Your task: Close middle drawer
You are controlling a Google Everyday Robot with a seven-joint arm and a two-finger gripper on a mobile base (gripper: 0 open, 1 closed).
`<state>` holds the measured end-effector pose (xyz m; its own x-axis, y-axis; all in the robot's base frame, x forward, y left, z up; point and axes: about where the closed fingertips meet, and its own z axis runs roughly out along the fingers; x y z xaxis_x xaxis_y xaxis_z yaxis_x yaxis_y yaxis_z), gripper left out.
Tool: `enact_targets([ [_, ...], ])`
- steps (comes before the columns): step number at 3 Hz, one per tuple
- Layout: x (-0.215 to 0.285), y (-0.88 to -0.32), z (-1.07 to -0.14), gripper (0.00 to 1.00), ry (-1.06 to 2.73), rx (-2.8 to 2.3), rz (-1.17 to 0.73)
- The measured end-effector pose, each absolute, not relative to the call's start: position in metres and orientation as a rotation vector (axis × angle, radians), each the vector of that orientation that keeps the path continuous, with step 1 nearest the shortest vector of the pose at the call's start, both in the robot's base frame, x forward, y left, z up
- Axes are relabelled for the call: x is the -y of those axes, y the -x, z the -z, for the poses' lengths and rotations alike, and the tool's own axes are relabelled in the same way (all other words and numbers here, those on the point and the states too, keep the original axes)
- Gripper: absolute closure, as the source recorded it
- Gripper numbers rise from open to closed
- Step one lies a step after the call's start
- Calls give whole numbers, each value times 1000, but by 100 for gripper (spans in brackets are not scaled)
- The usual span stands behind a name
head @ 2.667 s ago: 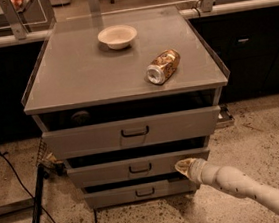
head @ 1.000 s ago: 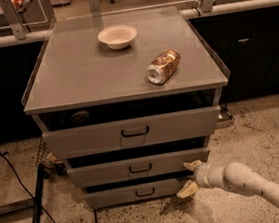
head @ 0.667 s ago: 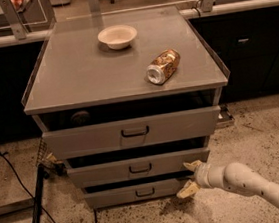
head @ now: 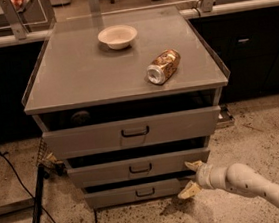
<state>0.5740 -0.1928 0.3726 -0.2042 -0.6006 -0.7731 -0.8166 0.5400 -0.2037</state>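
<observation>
The grey cabinet has three drawers, all pulled out a little. The middle drawer [head: 136,168] has a flat grey front with a small dark loop handle at its centre. My gripper [head: 190,179] is at the lower right of the cabinet, just right of the middle drawer's right end and in front of the bottom drawer. Its two pale fingers are spread apart and hold nothing. One fingertip [head: 192,166] is close to the middle drawer's right corner. The white arm [head: 248,184] reaches in from the lower right.
The top drawer [head: 131,131] is the widest, the bottom drawer [head: 136,193] the narrowest. A white bowl [head: 117,36] and a can lying on its side [head: 163,66] rest on the cabinet top. A black pole [head: 37,205] and cables lie on the floor at left.
The gripper has moved a little right of the middle drawer's front, and its fingers have spread from together to apart. The drawers look unchanged.
</observation>
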Motion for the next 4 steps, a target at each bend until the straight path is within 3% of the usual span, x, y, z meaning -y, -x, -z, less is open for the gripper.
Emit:
enact_targets([
  [3,207,-562,-386,0,1153,-1898,-326],
  [4,205,-549,-396,0,1222,-1857,-426],
])
